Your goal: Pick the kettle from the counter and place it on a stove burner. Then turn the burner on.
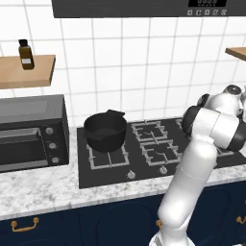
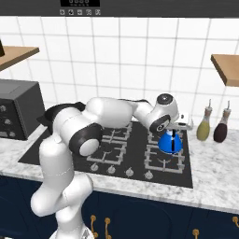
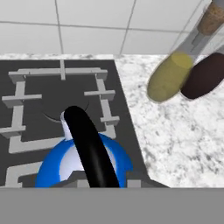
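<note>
The small glossy blue kettle [image 2: 168,143] hangs under my gripper [image 2: 173,130], which is shut on its thin black arched handle [image 3: 89,148]. In the hand view the blue body [image 3: 54,165] lies low in the picture, over the black cooktop. It is above the right column of burners, between the rear right grate [image 3: 61,94] and the front right stove burner [image 2: 163,161]. Whether its base touches a grate I cannot tell. The marble counter [image 2: 215,158] begins just right of the cooktop. My fingertips show on either side of the handle.
A big black pot [image 1: 105,130] sits on the rear left burner. Two slim bottles [image 2: 204,123] [image 2: 220,126] stand on the counter right of the stove. A row of knobs [image 2: 130,172] lines the cooktop's front edge. A dark oven [image 1: 29,137] stands at the far left.
</note>
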You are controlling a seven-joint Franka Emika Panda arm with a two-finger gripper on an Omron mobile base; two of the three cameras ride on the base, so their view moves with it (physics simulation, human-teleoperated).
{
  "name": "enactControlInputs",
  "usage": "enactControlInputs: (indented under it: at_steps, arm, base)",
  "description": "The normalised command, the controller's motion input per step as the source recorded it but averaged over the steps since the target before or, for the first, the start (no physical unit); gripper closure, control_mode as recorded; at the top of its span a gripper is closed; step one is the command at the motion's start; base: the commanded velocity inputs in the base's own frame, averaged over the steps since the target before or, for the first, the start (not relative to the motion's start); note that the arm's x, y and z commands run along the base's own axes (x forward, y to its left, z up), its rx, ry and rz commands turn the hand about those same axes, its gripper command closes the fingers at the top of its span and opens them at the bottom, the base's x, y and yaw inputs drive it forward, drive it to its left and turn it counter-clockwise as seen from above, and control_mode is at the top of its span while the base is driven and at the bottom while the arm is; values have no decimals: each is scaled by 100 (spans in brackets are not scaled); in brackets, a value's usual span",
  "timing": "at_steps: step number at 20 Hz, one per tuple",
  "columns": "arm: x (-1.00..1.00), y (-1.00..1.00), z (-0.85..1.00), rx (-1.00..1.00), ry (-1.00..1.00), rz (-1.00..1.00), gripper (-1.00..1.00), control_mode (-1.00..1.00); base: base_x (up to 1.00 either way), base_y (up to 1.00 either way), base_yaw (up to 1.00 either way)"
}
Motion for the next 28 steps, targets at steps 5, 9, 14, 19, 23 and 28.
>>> enactControlInputs:
  at_steps: [5, 9, 14, 19, 23, 28]
  arm:
    - [-18, -1, -18, 0, 1, 0, 100, -100]
    - [-3, 6, -7, 0, 0, 0, 100, -100]
    - [0, 0, 0, 0, 0, 0, -100, -100]
    - [0, 5, 17, 0, 0, 0, -100, -100]
    - [-15, 13, 80, 0, -7, 0, -100, -100]
    - [-93, 40, 45, 0, -1, 0, -100, -100]
  base:
    - [0, 0, 0]
    - [0, 0, 0]
    - [0, 0, 0]
    - [0, 0, 0]
    - [0, 0, 0]
    - [0, 0, 0]
